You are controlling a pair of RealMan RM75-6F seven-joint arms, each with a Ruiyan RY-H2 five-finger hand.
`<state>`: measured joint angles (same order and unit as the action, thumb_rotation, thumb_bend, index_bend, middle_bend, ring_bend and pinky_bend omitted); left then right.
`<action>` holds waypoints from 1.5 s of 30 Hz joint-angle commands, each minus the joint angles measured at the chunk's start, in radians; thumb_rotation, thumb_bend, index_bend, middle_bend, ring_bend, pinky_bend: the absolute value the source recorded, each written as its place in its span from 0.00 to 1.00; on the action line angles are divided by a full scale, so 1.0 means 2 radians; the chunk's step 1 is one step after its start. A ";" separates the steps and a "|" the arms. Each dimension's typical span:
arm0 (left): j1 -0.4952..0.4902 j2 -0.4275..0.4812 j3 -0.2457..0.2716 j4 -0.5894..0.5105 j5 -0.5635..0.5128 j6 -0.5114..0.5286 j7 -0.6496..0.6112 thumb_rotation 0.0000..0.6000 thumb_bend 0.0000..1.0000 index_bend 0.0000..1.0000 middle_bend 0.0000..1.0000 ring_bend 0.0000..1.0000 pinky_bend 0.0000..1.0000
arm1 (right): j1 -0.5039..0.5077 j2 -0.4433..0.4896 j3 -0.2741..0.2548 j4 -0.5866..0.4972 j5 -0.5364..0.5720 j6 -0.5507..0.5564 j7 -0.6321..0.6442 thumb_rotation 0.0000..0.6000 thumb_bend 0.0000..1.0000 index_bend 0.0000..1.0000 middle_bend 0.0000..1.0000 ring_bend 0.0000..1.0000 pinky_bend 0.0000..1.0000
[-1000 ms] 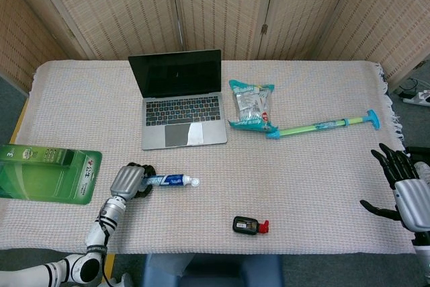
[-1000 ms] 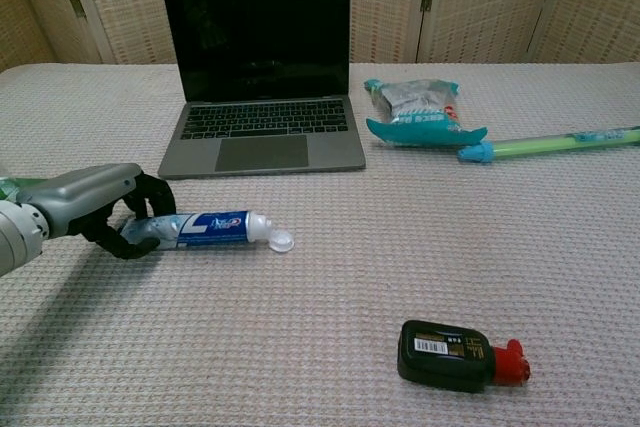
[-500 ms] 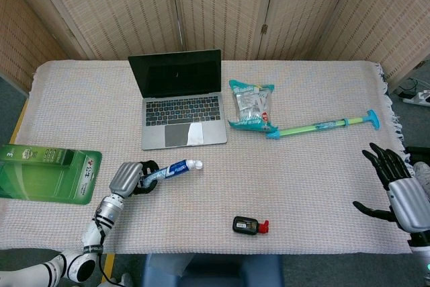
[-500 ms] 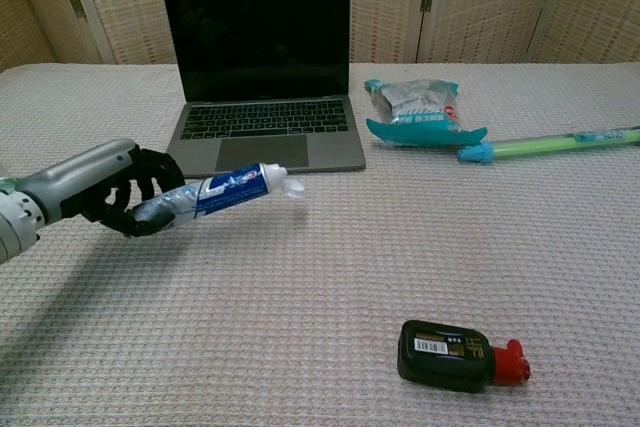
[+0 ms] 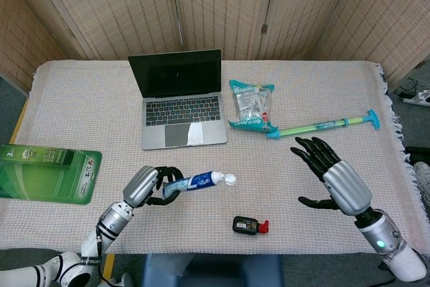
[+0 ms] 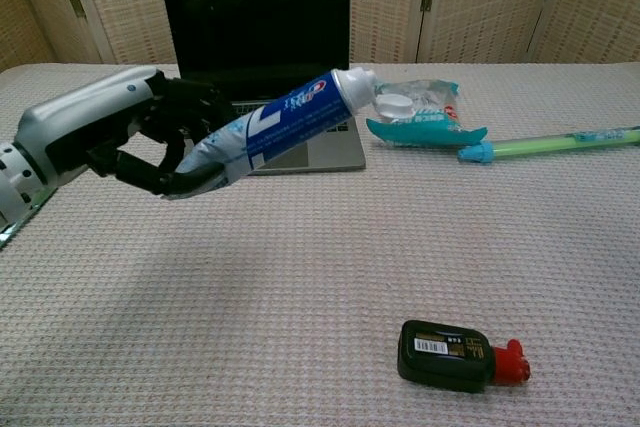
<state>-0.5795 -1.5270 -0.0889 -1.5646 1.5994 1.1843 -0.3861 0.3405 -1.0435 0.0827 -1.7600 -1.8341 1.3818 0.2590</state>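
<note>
Gripping the toothpaste tube (image 6: 280, 127) by its tail, the left hand (image 6: 130, 137) points it right.

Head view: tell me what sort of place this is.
Probably an indoor test or demo setup rather than a lived-in room. A table under a woven cloth holds an unrelated mix: a laptop, a snack bag, a toothpaste tube in the left hand. Folding woven screens close off the back.
</note>
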 commanded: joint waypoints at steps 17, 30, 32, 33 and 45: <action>-0.024 0.045 -0.003 -0.103 -0.011 -0.027 -0.018 1.00 0.79 0.86 0.85 0.77 0.74 | 0.099 -0.095 0.035 -0.006 0.011 -0.068 -0.038 1.00 0.10 0.00 0.00 0.00 0.00; -0.030 0.044 0.003 -0.098 -0.019 -0.038 0.023 1.00 0.79 0.86 0.86 0.77 0.74 | 0.138 -0.102 0.052 -0.024 0.044 -0.097 -0.065 1.00 0.11 0.00 0.00 0.00 0.00; -0.029 0.042 0.004 -0.094 -0.019 -0.037 0.035 1.00 0.79 0.87 0.87 0.78 0.74 | 0.140 -0.099 0.053 -0.028 0.048 -0.098 -0.068 1.00 0.11 0.00 0.00 0.00 0.00; -0.029 0.042 0.005 -0.091 -0.020 -0.037 0.041 1.00 0.79 0.87 0.87 0.79 0.74 | 0.141 -0.097 0.054 -0.031 0.050 -0.098 -0.070 1.00 0.11 0.00 0.00 0.00 0.00; -0.024 0.037 0.016 -0.075 -0.023 -0.037 0.073 1.00 0.79 0.88 0.89 0.80 0.74 | 0.160 -0.084 0.062 -0.045 0.074 -0.112 -0.064 1.00 0.11 0.00 0.00 0.00 0.00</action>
<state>-0.6283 -1.4500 -0.0588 -1.7171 1.5533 1.1086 -0.2429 0.6577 -1.2133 0.2066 -1.8478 -1.6882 1.1608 0.1264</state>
